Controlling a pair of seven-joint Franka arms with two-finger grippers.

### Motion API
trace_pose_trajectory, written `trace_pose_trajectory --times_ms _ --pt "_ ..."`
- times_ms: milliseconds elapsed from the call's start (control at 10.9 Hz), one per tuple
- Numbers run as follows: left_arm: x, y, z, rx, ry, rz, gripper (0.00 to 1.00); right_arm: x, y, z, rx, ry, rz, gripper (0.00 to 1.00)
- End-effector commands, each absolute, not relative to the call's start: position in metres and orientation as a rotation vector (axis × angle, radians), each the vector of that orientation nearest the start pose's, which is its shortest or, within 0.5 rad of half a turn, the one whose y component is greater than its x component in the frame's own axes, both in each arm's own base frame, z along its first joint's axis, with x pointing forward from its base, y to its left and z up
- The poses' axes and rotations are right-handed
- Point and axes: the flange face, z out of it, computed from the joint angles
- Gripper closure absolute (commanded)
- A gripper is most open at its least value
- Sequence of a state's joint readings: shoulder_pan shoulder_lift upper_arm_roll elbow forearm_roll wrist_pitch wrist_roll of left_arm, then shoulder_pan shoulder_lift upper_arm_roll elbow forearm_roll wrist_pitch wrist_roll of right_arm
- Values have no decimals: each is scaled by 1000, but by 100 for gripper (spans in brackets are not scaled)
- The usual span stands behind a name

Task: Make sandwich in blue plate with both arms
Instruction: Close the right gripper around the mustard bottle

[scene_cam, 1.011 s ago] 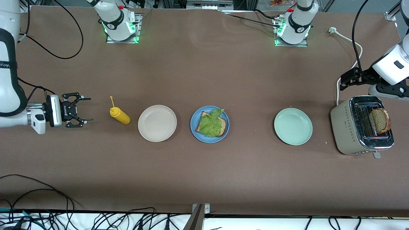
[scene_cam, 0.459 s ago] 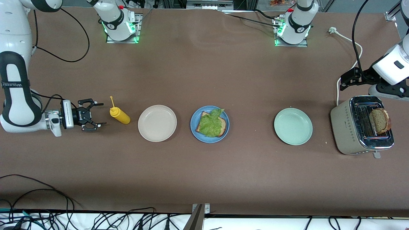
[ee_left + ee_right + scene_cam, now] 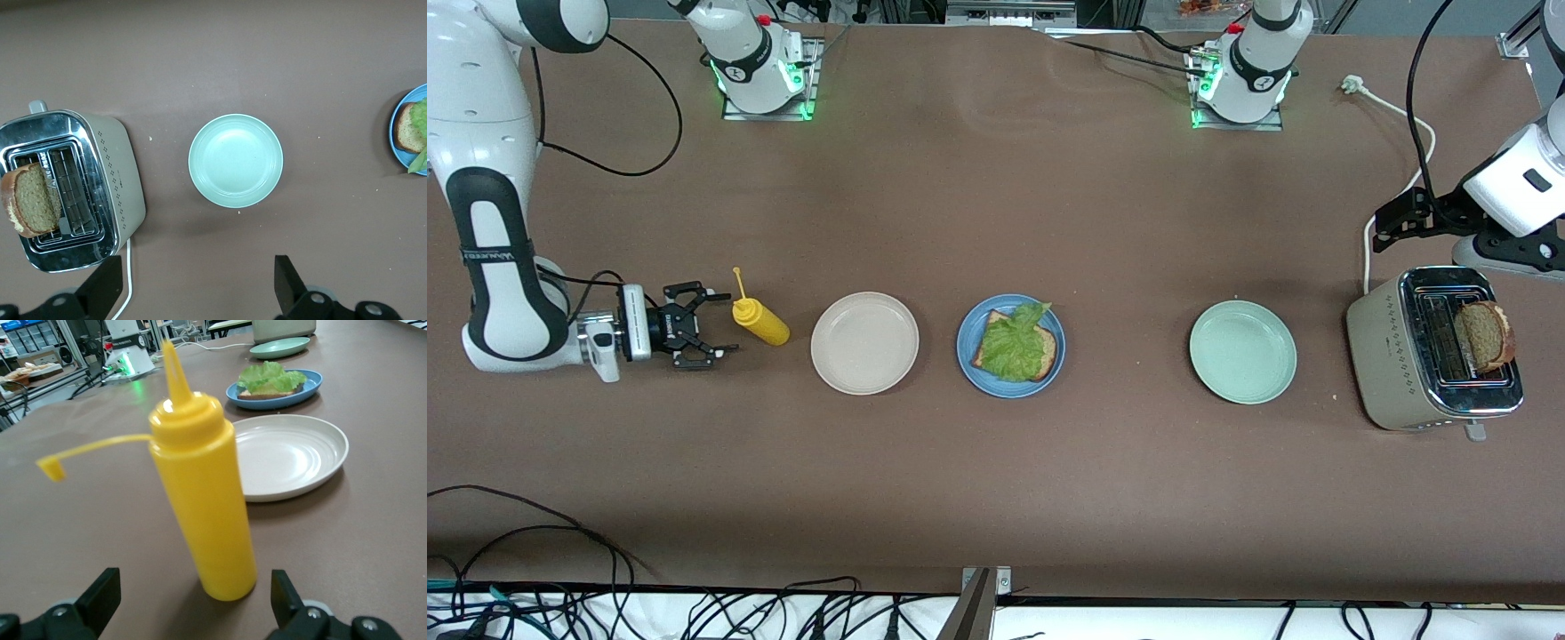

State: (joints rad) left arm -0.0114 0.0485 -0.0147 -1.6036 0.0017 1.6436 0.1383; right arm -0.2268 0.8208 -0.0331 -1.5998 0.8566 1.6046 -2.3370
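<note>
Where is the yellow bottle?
The yellow bottle stands toward the right arm's end of the table, between the open right gripper and the beige plate.

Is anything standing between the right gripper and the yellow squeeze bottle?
Nothing visible does. The open right gripper sits just short of the upright yellow plastic squeeze bottle, fingertips not yet around it, with only bare brown table between them.

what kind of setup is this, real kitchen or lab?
Most likely a robotics lab with kitchen props: two arm bases bolted to a brown table, loose cables along its edge, and a toaster, plates and a mustard bottle laid out in a row.
</note>
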Motion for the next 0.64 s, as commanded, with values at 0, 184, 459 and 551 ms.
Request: trace_pose_trajectory --times_ms 0,184,459,551 --pt "578 -13 593 -3109 260 4 0 614 -56 119 -1427 -1585 -664 0" --pt "578 -13 593 -3109 260 4 0 619 -39 116 -1426 -1573 -685 0" --pt "578 -13 593 -3109 260 4 0 622 -25 115 -1424 -1573 -699 31" --pt "578 -13 593 -3109 260 4 0 624 -25 116 -1436 -1578 -700 61"
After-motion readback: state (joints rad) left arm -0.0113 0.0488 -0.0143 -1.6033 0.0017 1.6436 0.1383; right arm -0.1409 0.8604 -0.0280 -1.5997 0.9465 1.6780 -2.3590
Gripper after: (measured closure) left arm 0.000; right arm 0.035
